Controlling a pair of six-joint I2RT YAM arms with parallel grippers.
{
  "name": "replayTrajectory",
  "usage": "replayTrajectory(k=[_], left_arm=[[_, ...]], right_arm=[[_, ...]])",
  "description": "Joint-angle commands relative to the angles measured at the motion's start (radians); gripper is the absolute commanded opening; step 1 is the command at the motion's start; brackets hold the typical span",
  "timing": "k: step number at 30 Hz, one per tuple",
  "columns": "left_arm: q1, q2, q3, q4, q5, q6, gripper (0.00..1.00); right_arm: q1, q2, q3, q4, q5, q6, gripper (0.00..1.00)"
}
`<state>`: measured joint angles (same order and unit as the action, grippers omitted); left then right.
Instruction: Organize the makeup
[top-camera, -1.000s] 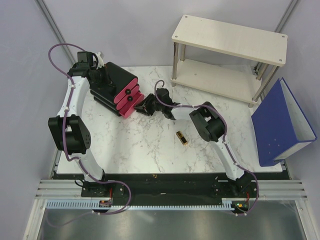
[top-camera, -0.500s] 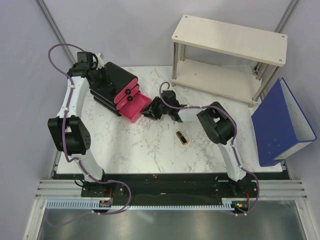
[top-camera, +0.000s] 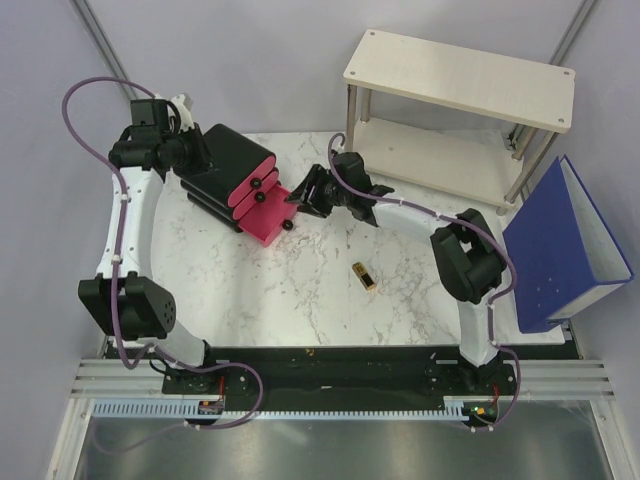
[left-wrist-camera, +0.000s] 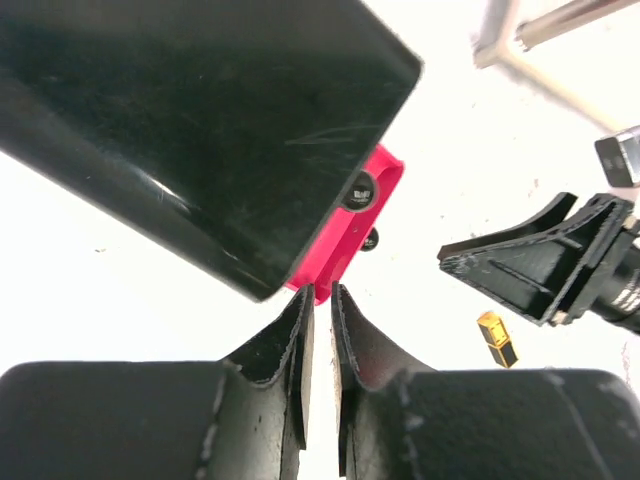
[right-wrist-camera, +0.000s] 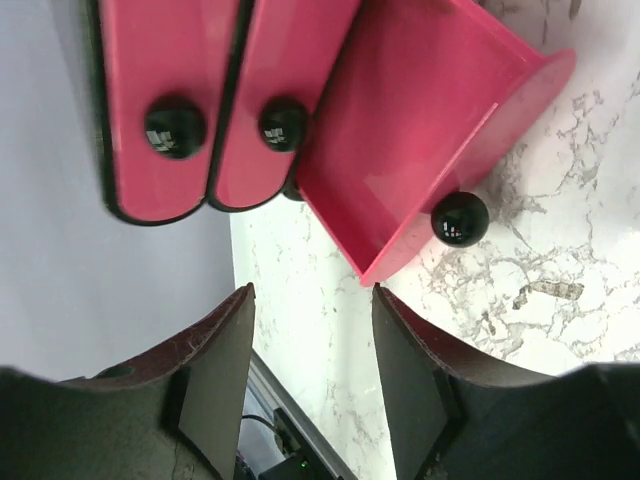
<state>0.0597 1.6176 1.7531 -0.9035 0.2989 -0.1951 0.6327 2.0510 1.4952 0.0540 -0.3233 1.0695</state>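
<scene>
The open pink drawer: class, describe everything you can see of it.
The pink drawer looks like glossy plastic, a shallow tray with a round black knob on its front. It stands slid partly out of the black box, beside two shut drawers, over the marble table. Nothing shows inside. The right pincer hangs open just short of it, not touching.

lipstick (top-camera: 364, 276) | gold and black | lying on its side | on marble table (top-camera: 250, 290)
</scene>
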Motion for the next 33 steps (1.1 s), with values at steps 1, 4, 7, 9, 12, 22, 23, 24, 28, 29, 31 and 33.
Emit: replayTrajectory(k=[1,4,7,9,12,22,23,24,28,29,31,33], left_arm=[[0.002,-0.107,-0.024,0.006,0.023,0.029,0.20],[0.003,-0.113,-0.041,0.061,-0.006,0.039,0.21],[-0.020,-0.111,-0.073,0.145,0.124,-0.114,0.20],[-0.047,-0.105,-0.115,0.163,0.134,-0.139,0.19],[-0.046,-0.085,-0.070,0.137,0.140,-0.162,0.16],[-0.047,-0.022,-0.003,0.135,0.109,-0.152,0.13],[-0.064,-0.015,-0.006,0.133,0.099,-0.147,0.13],[-0.081,0.005,-0.012,0.147,0.074,-0.142,0.11],[-0.086,0.054,-0.017,0.163,0.014,-0.126,0.02],[-0.086,0.065,-0.015,0.167,0.003,-0.122,0.02],[-0.086,0.102,-0.007,0.169,-0.026,-0.110,0.02],[-0.086,0.120,-0.001,0.169,-0.032,-0.104,0.02]], right_arm=[[-0.016,-0.121,0.042,-0.152,0.036,-0.101,0.58],[-0.019,-0.138,0.115,-0.304,0.075,-0.215,0.58],[-0.028,-0.213,0.067,-0.396,0.153,-0.315,0.61],[-0.039,-0.265,0.018,-0.420,0.174,-0.380,0.61],[-0.044,-0.276,0.084,-0.578,0.199,-0.526,0.62],[-0.044,-0.431,-0.099,-0.646,0.380,-0.612,0.75],[-0.044,-0.431,-0.127,-0.645,0.377,-0.617,0.75],[-0.044,-0.427,-0.136,-0.637,0.375,-0.618,0.76],[-0.044,-0.402,-0.167,-0.625,0.405,-0.649,0.79],[-0.044,-0.391,-0.167,-0.623,0.405,-0.658,0.79],[-0.044,-0.361,-0.167,-0.626,0.403,-0.675,0.79],[-0.041,-0.333,-0.164,-0.640,0.414,-0.706,0.79]])
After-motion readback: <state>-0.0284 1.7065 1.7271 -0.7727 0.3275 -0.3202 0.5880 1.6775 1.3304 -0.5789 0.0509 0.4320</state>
